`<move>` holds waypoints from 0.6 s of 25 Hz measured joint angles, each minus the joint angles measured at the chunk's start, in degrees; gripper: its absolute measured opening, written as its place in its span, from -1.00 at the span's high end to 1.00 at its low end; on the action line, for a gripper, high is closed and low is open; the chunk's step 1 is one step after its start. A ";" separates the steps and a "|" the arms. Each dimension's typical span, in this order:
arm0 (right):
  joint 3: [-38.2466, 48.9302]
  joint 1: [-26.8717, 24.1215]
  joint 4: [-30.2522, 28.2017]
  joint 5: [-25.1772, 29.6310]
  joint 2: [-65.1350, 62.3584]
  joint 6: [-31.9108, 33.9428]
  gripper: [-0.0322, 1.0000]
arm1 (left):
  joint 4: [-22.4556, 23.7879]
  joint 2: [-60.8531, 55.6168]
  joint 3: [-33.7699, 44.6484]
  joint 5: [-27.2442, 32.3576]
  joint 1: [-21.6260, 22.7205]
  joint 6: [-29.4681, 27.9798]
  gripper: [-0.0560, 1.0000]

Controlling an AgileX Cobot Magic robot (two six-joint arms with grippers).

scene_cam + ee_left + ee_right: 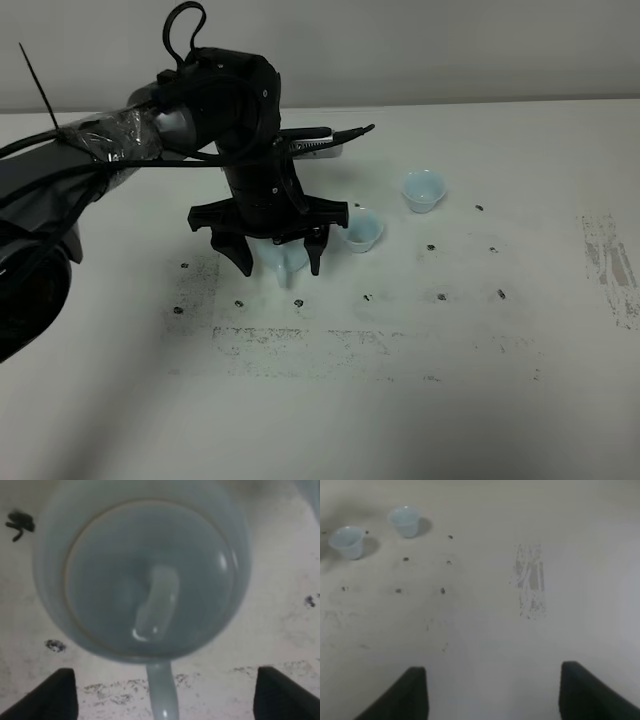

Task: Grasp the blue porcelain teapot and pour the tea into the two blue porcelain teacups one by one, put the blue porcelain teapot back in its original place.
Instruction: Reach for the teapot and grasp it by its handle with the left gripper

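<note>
The blue porcelain teapot [284, 257] stands on the white table, mostly hidden under my left arm. My left gripper [279, 268] hangs over it, open, one finger on each side and neither touching. From the left wrist, the teapot [150, 575] fills the view from above, with its lid, small loop handle and thin spout [162, 695]; the left gripper [165, 700] shows only two dark fingertips [50, 695]. The two blue porcelain teacups [362, 230] [423, 189] stand upright to the teapot's right. My right gripper [495, 695] is open above bare table, far from both teacups [346, 541] [404, 521].
The white table [330, 400] carries small black marks and worn grey smears. A scuffed patch [610, 265] lies near its right edge; the same patch [530, 582] appears in the right wrist view. The left arm's bulky body and cables [120, 140] cover the table's left rear.
</note>
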 joint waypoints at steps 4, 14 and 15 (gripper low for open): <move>0.00 0.00 0.00 0.00 0.00 0.00 -0.10 | -0.36 0.58 0.00 0.00 0.00 -0.13 0.76; 0.00 0.00 0.00 0.00 0.00 0.00 -0.10 | 0.76 0.64 0.00 0.02 0.00 -0.23 0.79; 0.00 0.00 0.00 0.00 0.00 0.00 -0.10 | 0.81 0.64 0.00 0.02 0.00 -0.23 0.79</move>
